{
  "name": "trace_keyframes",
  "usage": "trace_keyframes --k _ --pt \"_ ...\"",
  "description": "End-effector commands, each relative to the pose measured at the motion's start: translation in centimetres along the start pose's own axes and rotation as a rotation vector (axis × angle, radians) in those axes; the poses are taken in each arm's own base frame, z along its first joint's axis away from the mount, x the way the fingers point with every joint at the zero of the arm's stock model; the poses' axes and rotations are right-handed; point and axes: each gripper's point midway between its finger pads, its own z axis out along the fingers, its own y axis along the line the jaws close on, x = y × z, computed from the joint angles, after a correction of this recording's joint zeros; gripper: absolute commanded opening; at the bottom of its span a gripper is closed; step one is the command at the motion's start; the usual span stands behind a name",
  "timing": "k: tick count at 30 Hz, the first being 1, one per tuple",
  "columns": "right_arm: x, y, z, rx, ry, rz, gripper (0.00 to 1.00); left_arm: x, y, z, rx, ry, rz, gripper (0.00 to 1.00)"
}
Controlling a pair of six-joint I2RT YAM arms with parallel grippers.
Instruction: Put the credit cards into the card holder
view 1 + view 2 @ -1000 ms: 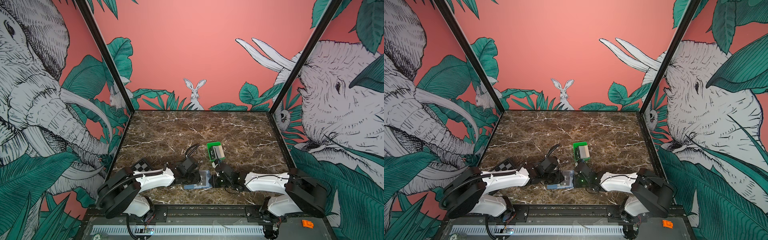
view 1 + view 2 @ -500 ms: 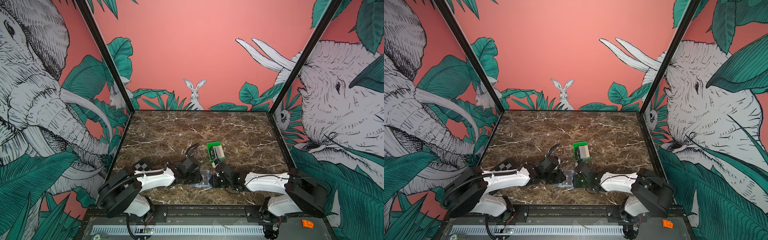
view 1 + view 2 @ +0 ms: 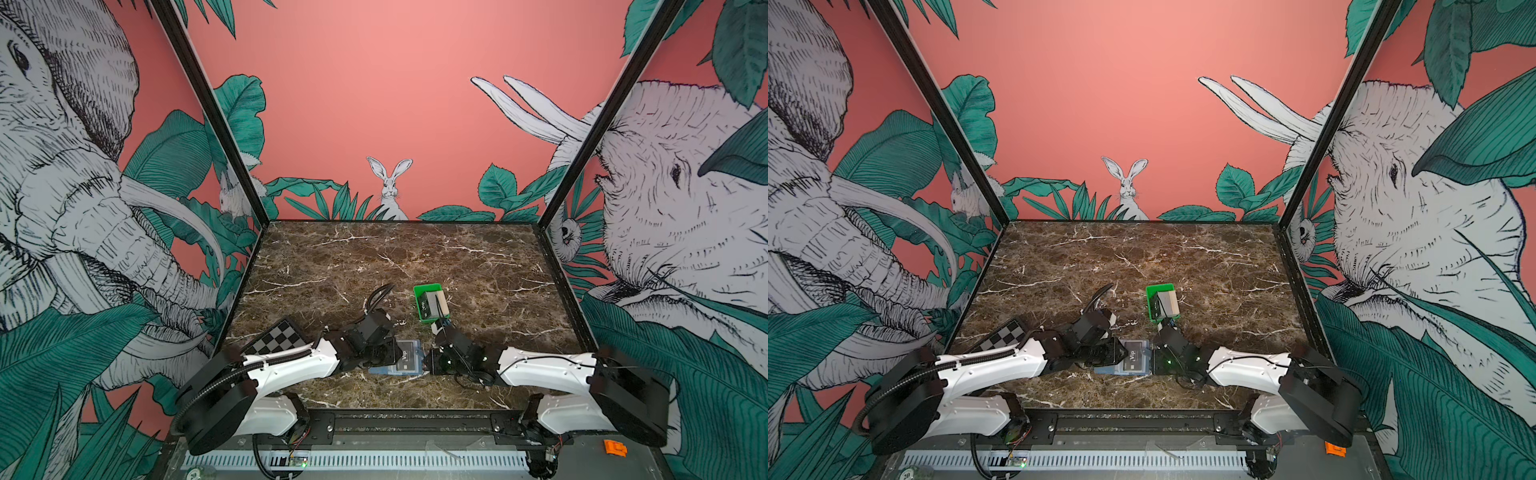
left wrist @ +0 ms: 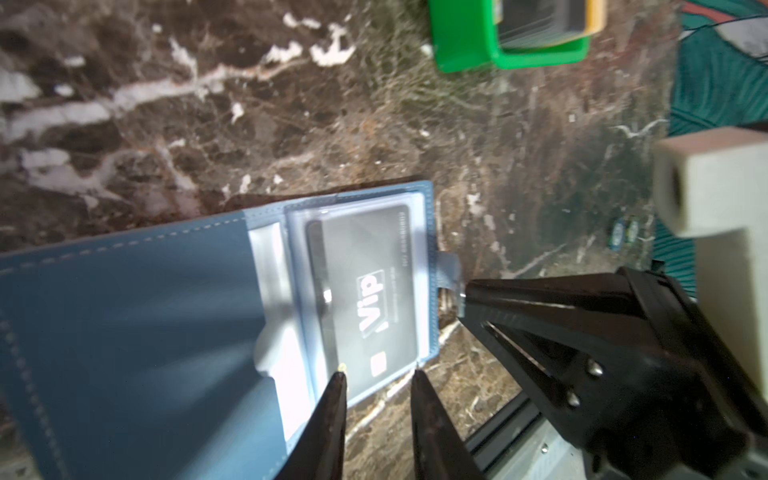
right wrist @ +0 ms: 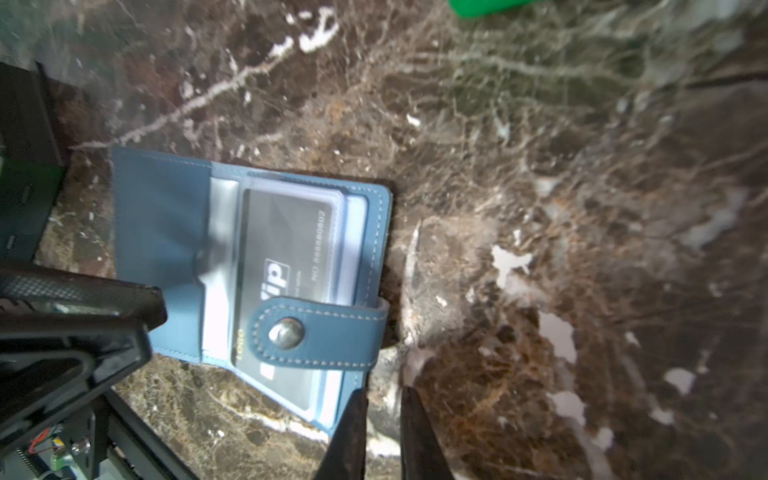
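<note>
Now the holder [image 4: 145, 311] lies open on the tabletop [image 3: 395, 257] near its front edge, between the two arms. A black VIP card [image 4: 374, 291] sits in its clear pocket. The left tool [image 4: 377, 374] is narrow and holds nothing, its tips at the holder's edge. The right tool [image 5: 385, 390] is also narrow and empty, just beside the corner near the tab [image 5: 324, 328]. More cards [image 3: 435, 302] stand in the green tray [image 3: 427, 286], behind the holder and apart from it.
</note>
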Motion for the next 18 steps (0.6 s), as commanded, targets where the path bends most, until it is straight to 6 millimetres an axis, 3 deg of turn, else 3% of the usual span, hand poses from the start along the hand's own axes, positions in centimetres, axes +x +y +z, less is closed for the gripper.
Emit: trace_keyframes --k 1,7,18 --pt "-0.5 -0.4 -0.8 0.024 -0.04 -0.006 0.17 0.4 0.5 -0.5 -0.002 -0.011 0.047 0.29" --pt "-1.5 -0.2 -2.0 0.02 -0.089 -0.018 0.17 0.2 -0.5 -0.9 0.078 -0.047 0.079 0.26" --pt "-1.5 0.4 -2.1 -0.02 -0.112 -0.027 0.18 -0.4 -0.1 -0.3 0.051 -0.077 0.132 0.2"
